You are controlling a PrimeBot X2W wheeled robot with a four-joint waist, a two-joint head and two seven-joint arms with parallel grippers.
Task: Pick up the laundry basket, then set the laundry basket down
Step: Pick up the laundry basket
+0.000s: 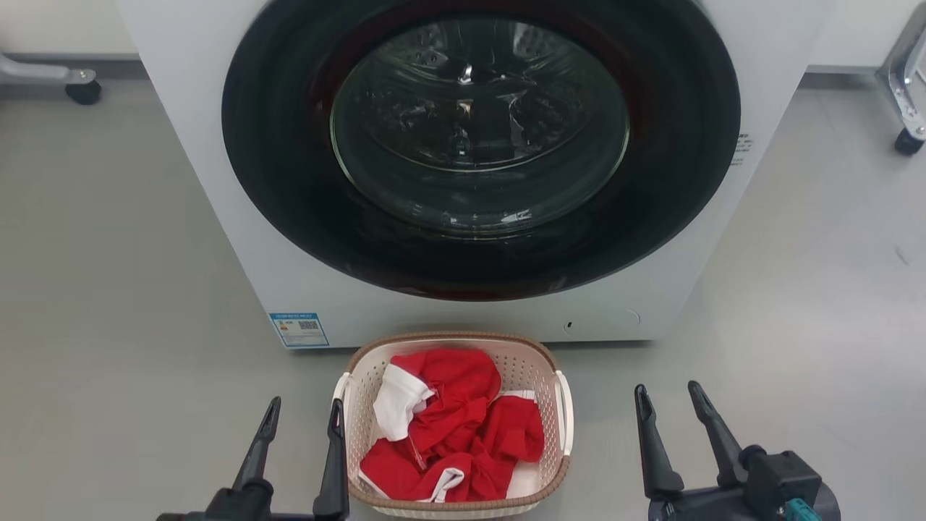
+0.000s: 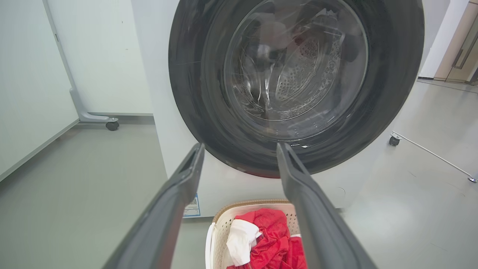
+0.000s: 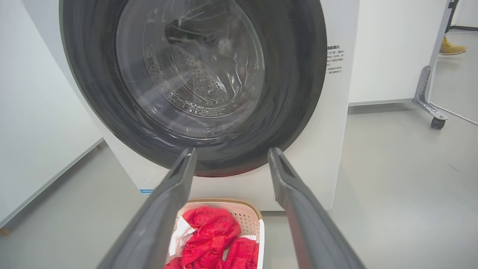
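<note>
Head view, washer (image 1: 239, 239) close behind laundry basket (image 1: 534, 370), red clothes (image 1: 463, 427) inside

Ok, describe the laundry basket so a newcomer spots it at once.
Find the white washer with its round dark door. On the floor before it, between the left gripper and right gripper, sits the laundry basket: small, cream, perforated, brown-rimmed, holding red clothes.

The washer (image 1: 463, 145) is cut off at the top; red clothes (image 1: 463, 412) hide the floor of the laundry basket (image 1: 524, 365)

Test lab, washing machine (image 1: 463, 145), wheeled white partitions (image 2: 104, 56), grey floor (image 1: 108, 289)
</note>
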